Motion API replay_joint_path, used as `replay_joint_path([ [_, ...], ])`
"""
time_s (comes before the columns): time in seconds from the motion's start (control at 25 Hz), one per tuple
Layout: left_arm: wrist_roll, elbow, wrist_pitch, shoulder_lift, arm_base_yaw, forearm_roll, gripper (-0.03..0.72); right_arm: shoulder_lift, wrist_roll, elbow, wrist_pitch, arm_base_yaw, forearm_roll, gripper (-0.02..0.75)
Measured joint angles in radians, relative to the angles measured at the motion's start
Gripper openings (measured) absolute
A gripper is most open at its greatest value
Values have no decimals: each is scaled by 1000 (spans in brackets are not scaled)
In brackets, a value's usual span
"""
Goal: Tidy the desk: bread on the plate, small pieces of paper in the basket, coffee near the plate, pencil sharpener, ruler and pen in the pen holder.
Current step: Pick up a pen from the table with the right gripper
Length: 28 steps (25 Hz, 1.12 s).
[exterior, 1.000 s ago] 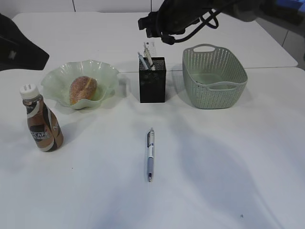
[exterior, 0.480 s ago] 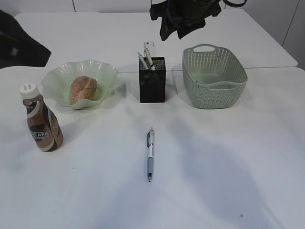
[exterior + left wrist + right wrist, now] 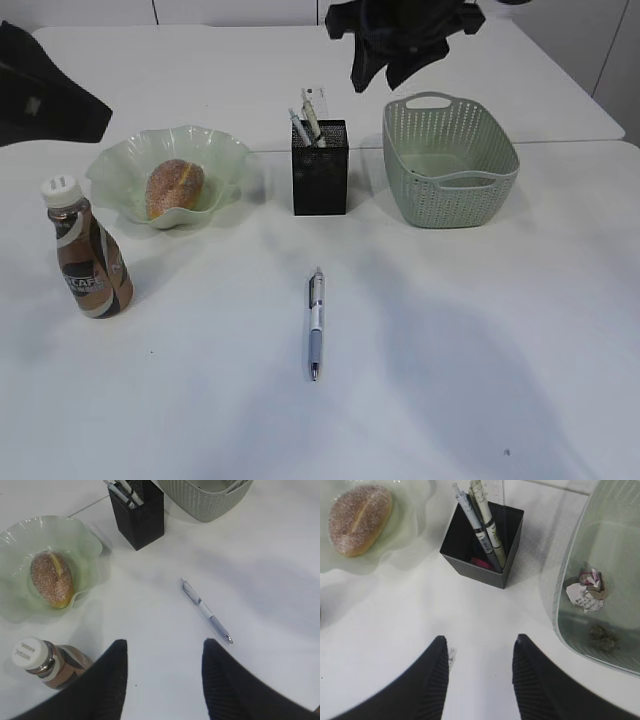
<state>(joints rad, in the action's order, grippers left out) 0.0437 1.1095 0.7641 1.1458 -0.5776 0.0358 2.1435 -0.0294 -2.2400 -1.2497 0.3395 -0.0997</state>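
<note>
Coffee [image 3: 88, 262] stands at left just beside the plate [image 3: 228, 160] cradling the bread [image 3: 174, 188], holder [image 3: 320, 168] at centre keeps pens upright, basket [image 3: 450, 160] at right, while one pen [image 3: 315, 323] lies loose below centre, both grippers [image 3: 162, 680] [image 3: 479, 677] spread and empty.

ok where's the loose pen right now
In the exterior view the pen lies flat on the bare desk near the middle, in front of the pen holder and right of the coffee.
</note>
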Motion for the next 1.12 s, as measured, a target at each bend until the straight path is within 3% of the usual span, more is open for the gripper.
replay_joint_path([
  [0.28,0,0,4,0,0,-10,340,-101,-21,7,-2,0,-8,342],
  [0.76,0,0,6,2,0,-36,340,-307,-22,135,-8,0,144,340],
  [1.12,0,0,8,21,0,-36,340,-368,-55,229,-10,-9,156,338],
])
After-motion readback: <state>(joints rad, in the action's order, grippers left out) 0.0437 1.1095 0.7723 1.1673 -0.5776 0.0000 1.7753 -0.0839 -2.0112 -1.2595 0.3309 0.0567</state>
